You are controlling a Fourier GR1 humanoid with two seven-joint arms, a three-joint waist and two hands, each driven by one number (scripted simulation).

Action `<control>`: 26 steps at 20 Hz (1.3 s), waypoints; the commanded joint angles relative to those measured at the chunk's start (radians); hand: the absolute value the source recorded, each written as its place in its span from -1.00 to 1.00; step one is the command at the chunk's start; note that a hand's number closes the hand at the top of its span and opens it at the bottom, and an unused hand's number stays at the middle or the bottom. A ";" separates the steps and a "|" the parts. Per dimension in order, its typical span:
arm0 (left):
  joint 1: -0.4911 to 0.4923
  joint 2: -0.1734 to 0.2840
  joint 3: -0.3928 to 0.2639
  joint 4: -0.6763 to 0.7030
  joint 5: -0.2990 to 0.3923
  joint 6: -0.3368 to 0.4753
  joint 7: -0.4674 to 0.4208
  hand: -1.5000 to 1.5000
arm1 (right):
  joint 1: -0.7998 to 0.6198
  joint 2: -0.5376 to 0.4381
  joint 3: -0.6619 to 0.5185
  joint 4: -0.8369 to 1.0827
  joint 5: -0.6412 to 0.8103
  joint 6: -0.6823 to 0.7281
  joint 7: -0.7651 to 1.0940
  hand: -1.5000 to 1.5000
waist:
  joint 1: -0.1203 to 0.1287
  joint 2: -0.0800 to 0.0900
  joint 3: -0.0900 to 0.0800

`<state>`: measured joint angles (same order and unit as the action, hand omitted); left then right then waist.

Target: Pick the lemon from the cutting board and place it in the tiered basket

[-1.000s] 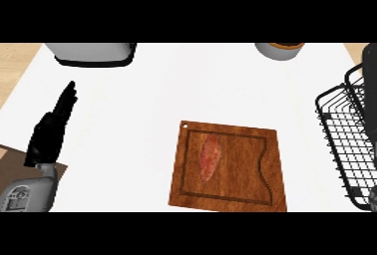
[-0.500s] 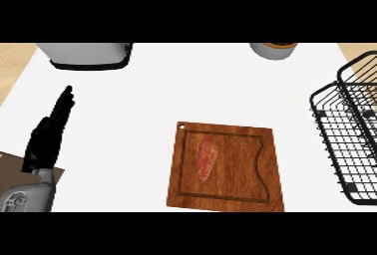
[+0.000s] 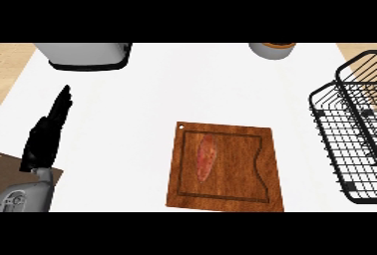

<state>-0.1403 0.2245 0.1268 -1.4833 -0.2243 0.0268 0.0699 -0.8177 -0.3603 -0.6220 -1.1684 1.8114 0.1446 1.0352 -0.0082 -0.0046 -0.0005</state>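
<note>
Grey appliance [image 3: 85, 55], cup [image 3: 273, 50] at back.

Bright, even light floods the white counter [image 3: 184, 94] — no glare. No shadows show under the grey appliance [image 3: 85, 54] at eleven o'clock or the cutting board [image 3: 239, 167] — edges slightly soft throughout.

Open counter [image 3: 221, 89] lies between cutting board [image 3: 236, 169] and tiered basket [image 3: 346, 139].

I'm at a kitchen: a white counter [image 3: 184, 89] carries a wooden cutting board [image 3: 236, 174], a black wire basket [image 3: 350, 134] at my right, a grey appliance [image 3: 85, 54] and a small pot [image 3: 273, 50] at the back.
</note>
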 commanded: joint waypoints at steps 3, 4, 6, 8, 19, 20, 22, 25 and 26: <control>0.027 0.013 0.031 0.036 0.026 -0.019 -0.073 0.00 | 0.062 0.079 -0.053 -0.104 -0.115 0.033 0.062 1.00 | 0.008 0.003 0.000; 0.007 -0.013 -0.010 0.016 -0.012 0.005 -0.017 0.00 | 0.090 0.097 -0.127 -0.134 -0.155 -0.040 0.079 1.00 | 0.000 0.001 0.001; 0.025 -0.018 -0.004 0.000 -0.014 0.019 -0.028 0.00 | 0.115 0.132 -0.183 -0.197 -0.198 -0.102 0.098 -1.00 | -0.001 -0.001 0.001; 0.023 0.007 0.012 -0.013 0.022 -0.027 -0.029 0.00 | 0.116 0.153 -0.152 -0.201 -0.192 -0.055 0.119 -1.00 | 0.009 0.002 0.000; -0.047 0.002 0.020 0.066 0.004 -0.013 -0.007 0.00 | 0.198 0.174 -0.091 -0.442 -0.148 -0.284 0.055 -1.00 | -0.001 0.005 0.000; 0.022 -0.015 0.001 -0.023 -0.007 0.000 -0.004 0.00 | 0.235 0.181 -0.100 -0.434 -0.140 -0.349 0.051 -1.00 | 0.011 0.003 0.001; -0.047 -0.031 -0.005 0.063 -0.032 0.029 -0.015 0.00 | 0.217 0.204 -0.063 -0.577 -0.078 -0.241 0.091 -1.00 | -0.009 0.002 -0.001; -0.006 0.012 0.032 0.035 0.010 -0.017 -0.041 0.00 | 0.238 0.210 -0.099 -0.700 -0.068 -0.167 0.124 -1.00 | -0.004 -0.001 -0.001; 0.009 -0.008 0.014 0.023 0.011 -0.020 -0.026 0.00 | 0.171 0.243 -0.063 -0.713 -0.012 -0.132 0.187 -1.00 | 0.006 0.000 -0.001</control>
<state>-0.1412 0.2204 0.1402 -1.4637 -0.2221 0.0157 0.0484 -0.6093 -0.1574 -0.7167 -1.7548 1.7312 -0.0653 1.0666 -0.0044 -0.0028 -0.0012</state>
